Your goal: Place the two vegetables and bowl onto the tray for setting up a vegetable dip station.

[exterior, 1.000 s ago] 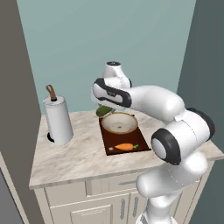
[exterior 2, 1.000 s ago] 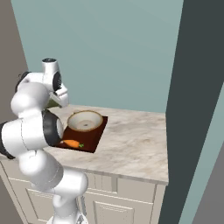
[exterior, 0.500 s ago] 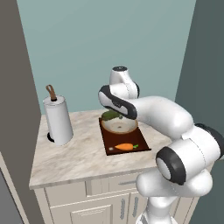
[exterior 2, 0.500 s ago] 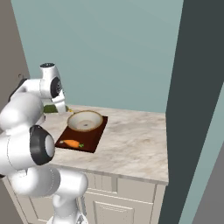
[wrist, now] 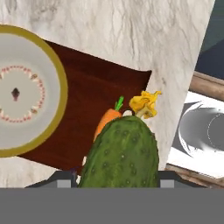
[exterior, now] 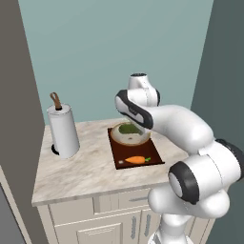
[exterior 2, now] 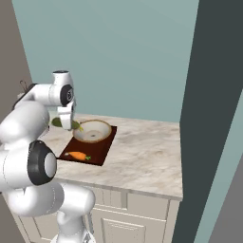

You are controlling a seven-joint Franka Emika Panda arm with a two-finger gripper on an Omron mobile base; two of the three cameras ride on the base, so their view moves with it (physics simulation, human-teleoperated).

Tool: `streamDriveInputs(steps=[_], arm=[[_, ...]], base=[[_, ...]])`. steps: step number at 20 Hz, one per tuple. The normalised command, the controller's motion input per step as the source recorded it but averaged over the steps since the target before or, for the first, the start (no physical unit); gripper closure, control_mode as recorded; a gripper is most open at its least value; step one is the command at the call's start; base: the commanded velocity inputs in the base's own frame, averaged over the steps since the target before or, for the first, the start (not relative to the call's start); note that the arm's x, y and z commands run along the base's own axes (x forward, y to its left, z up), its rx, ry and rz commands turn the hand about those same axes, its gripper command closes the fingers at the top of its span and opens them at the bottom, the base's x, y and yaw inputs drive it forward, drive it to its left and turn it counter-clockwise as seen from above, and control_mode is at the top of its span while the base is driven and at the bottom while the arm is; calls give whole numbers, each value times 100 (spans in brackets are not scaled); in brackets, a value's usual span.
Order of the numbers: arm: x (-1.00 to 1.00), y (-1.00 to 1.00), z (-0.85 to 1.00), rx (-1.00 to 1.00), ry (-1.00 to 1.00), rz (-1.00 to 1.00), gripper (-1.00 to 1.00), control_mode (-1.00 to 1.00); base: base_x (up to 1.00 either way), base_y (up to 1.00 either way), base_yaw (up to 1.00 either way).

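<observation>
My gripper [exterior: 129,125] is shut on the stubby dark green cucumber [exterior: 127,128], which hangs in the air to the near left of the bowl [exterior: 130,138]. The cucumber [wrist: 123,154] fills the lower middle of the hand view, a yellow flower at its tip, and my fingers show on either side of it. The tan bowl [exterior 2: 94,131] stands on the dark reddish-brown tray [exterior 2: 97,149]. The orange carrot [exterior: 136,160] with its green top lies on the tray [exterior: 151,148] in front of the bowl. From the right, the gripper [exterior 2: 68,122] holds the cucumber [exterior 2: 58,122] just left of the bowl.
A paper towel roll [exterior: 63,131] on its holder stands at the left of the marble counter [exterior: 86,171]. Walls close in behind and on both sides. Bare counter [exterior 2: 147,152] stretches right of the tray.
The arm has swung round and carried the cucumber a little to the right, from behind the tray's corner to beside the bowl. Bowl, carrot and tray have stayed put.
</observation>
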Motion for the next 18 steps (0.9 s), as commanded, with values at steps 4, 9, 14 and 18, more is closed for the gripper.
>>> streamDriveInputs(steps=[4,9,14,18], arm=[[-24,-27,-6,0,10,-22,100,-100],[-18,-21,-18,0,0,-15,100,-100],[-23,-17,-25,0,0,-4,100,-100],[-11,-20,-28,0,0,0,100,-100]], base=[[0,0,0],[0,0,0],[0,0,0],[0,0,0]])
